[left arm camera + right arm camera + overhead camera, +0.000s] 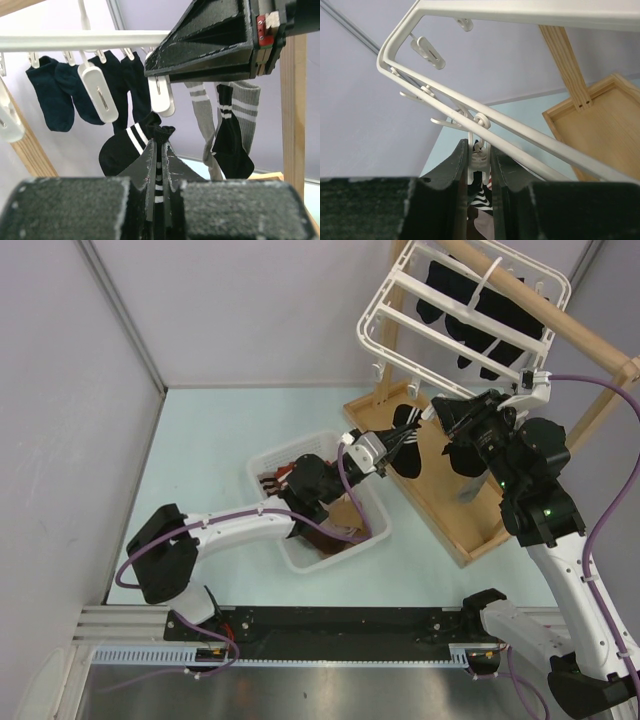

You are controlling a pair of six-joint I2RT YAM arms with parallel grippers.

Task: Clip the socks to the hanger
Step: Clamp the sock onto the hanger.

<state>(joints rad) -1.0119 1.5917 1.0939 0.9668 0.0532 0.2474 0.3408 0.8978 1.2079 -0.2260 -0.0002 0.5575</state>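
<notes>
My left gripper (397, 444) is shut on a black sock with white stripes (407, 461), held up just under the white hanger (383, 300). In the left wrist view the sock (120, 149) bunches out above my closed fingertips (150, 160), right below a white clip (161, 97). My right gripper (434, 414) is shut on that clip (481, 159), squeezing it from both sides under the hanger bars (530, 142). Navy socks (50, 97), grey striped socks (202, 112) and a black sock (232, 142) hang from other clips.
The hanger hangs from a wooden pole rack (590, 340) with a wooden tray base (440, 500). A white slotted basket (262, 468) holding more socks stands below my left arm. Free clips (97, 92) dangle to the left of the gripped one.
</notes>
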